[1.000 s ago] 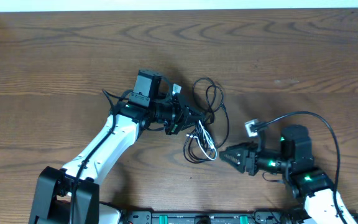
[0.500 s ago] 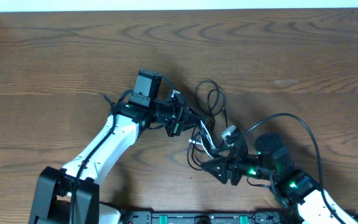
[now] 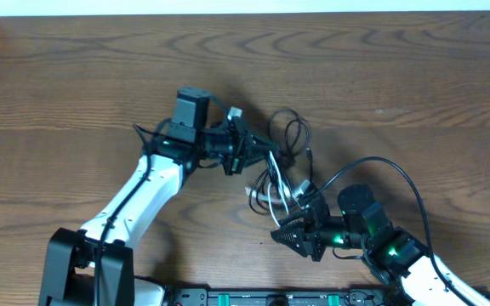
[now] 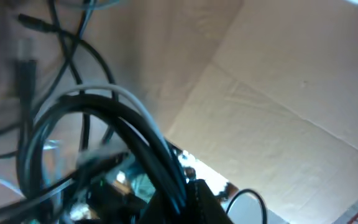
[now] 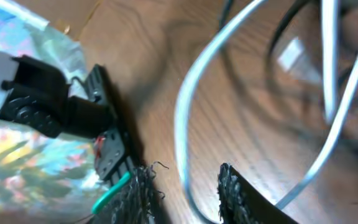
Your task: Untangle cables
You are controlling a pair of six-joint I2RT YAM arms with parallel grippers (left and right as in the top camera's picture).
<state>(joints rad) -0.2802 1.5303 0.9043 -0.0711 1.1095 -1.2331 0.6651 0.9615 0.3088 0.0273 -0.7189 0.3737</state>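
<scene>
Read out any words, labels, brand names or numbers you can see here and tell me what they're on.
None: no readable words, labels or numbers on the cables, the left arm, the right arm or the table. The wrist views are too blurred to show any.

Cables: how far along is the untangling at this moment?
Done: nothing that shows; the cables lie in one looped bunch. In hand: the left gripper is shut on the bunch, and the right gripper has its jaws apart around the white cable. Left: drawing each cable free of the others and laying them apart.
</scene>
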